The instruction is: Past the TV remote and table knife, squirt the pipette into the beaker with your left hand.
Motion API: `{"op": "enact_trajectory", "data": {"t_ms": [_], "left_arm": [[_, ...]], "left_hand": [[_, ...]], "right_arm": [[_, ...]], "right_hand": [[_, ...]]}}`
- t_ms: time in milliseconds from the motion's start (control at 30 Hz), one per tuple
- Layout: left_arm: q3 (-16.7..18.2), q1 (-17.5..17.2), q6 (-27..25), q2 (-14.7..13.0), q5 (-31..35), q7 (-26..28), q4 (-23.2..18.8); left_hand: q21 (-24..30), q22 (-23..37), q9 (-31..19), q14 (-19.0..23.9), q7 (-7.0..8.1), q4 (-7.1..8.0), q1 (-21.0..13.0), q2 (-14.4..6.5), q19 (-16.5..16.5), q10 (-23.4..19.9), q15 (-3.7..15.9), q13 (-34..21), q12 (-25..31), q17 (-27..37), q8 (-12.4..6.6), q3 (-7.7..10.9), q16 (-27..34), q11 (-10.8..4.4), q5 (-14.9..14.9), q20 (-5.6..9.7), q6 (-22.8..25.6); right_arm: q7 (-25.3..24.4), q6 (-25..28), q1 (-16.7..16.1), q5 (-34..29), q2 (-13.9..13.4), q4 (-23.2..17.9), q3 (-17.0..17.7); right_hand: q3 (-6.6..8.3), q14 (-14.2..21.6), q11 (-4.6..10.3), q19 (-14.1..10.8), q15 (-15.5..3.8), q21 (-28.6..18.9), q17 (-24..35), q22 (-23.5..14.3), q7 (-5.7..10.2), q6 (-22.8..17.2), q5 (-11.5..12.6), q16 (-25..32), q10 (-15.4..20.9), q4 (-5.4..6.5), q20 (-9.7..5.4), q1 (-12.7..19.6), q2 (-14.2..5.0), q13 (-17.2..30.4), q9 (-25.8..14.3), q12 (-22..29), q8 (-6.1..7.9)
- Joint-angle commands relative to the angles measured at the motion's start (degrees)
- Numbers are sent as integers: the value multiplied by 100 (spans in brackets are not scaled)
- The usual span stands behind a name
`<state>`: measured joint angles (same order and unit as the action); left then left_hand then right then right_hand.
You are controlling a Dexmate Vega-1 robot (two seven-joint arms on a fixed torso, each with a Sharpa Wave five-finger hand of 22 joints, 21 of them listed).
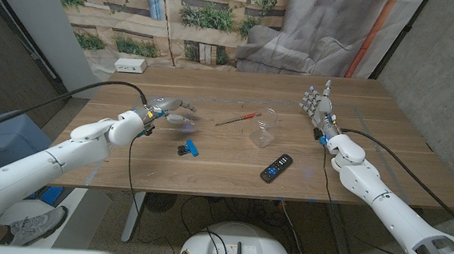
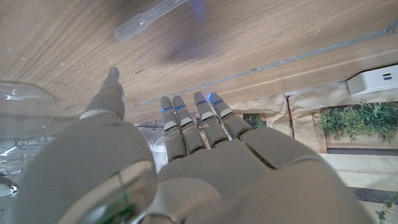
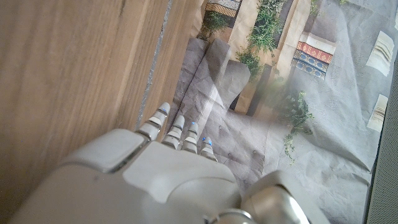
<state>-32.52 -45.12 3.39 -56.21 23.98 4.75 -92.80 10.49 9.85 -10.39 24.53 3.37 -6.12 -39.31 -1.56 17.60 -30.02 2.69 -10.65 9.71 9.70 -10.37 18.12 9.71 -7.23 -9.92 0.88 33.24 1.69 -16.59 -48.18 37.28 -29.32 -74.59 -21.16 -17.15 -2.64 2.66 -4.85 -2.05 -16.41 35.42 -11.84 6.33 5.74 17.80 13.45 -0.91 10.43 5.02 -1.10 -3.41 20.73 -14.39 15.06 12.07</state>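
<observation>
The wooden table (image 1: 208, 170) carried everything. The left hand (image 1: 167, 107) hovered with fingers spread, holding nothing, just beside the clear pipette (image 1: 181, 120). The right hand (image 1: 318, 103) stood upright, released, near the far right. The beaker (image 1: 264, 128) lay mid-table, a red-handled screwdriver (image 1: 237, 119) beside it. The TV remote (image 1: 276, 168) and a blue-black clip (image 1: 188, 147) lay nearer.

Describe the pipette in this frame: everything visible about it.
The pipette looks like clear, soft plastic: a thin tube widening into a rounded bulb at one end. It lies flat on the wooden table, just this side of the left hand, whose fingers are spread above the table and not touching it. Whether it holds liquid cannot be told.
</observation>
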Motion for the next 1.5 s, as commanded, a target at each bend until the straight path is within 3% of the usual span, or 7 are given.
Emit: {"op": "enact_trajectory", "data": {"t_ms": [33,533,633,1000,1100,1300,1500], "left_arm": [[355,-60,307,44,-932,-362,-21],[975,-599,-58,468,-1723,751,-8],[1073,-657,-26,627,-2049,847,94],[1213,-649,272,1205,-2796,1240,516],[1272,-687,-48,1283,-2982,1336,397],[1387,-760,-90,1497,-3342,1558,337],[1487,-861,297,1682,-3811,1452,409]], "left_hand": [[51,15,-12,-103,36,54,104,-47,24,54,248,6,29,7,-35,17,8,38,-16,-63,15],[72,17,0,-63,-13,137,301,-270,59,96,208,14,75,0,-3,73,53,173,-35,-81,-125],[75,17,3,-54,-22,135,321,-313,67,92,200,16,85,-4,-12,94,53,246,-38,-76,-111],[70,17,8,-71,-58,114,341,-389,57,108,133,19,92,-11,-22,140,40,279,-41,-66,-89],[71,17,9,-72,-64,106,341,-401,59,115,132,20,92,-12,-20,149,39,297,-41,-62,-94],[73,17,11,-87,-80,85,344,-428,64,148,125,21,86,-15,-18,172,33,332,-39,-61,-96],[71,17,17,-311,-87,66,439,-471,57,369,83,27,37,-17,22,196,-26,410,-26,-36,-203]], "right_arm": [[3,3,1,0,2,1,0],[1,3,0,-1,3,0,-1],[2,2,0,-1,3,2,-1],[3,2,0,0,2,1,0],[3,1,0,-1,3,2,-1],[5,-2,0,-1,3,6,-1],[4,3,-3,1,-1,-2,2]], "right_hand": [[-37,-61,10,-15,-449,-22,28,-31,50,-15,32,14,-45,3,4,0,-334,18,-18,5,39],[-38,-56,17,-15,-448,-22,27,-31,52,-13,31,16,-8,3,2,0,-333,18,-18,21,38],[-38,-61,33,-17,-459,-23,27,-31,52,-12,32,14,-34,3,6,1,-332,18,-18,10,37],[-38,-60,18,-16,-451,-23,27,-31,51,-15,32,15,-13,3,4,0,-332,19,-18,19,38],[-38,-62,16,-17,-447,-23,27,-31,56,-13,32,13,-17,3,4,0,-332,19,-18,17,38],[-38,-63,13,-18,-449,-23,27,-31,56,-15,31,13,-27,3,2,1,-331,18,-18,13,38],[-38,-60,31,-16,-457,-22,27,-31,54,-15,32,14,-31,3,3,1,-331,19,-18,12,38]]}}
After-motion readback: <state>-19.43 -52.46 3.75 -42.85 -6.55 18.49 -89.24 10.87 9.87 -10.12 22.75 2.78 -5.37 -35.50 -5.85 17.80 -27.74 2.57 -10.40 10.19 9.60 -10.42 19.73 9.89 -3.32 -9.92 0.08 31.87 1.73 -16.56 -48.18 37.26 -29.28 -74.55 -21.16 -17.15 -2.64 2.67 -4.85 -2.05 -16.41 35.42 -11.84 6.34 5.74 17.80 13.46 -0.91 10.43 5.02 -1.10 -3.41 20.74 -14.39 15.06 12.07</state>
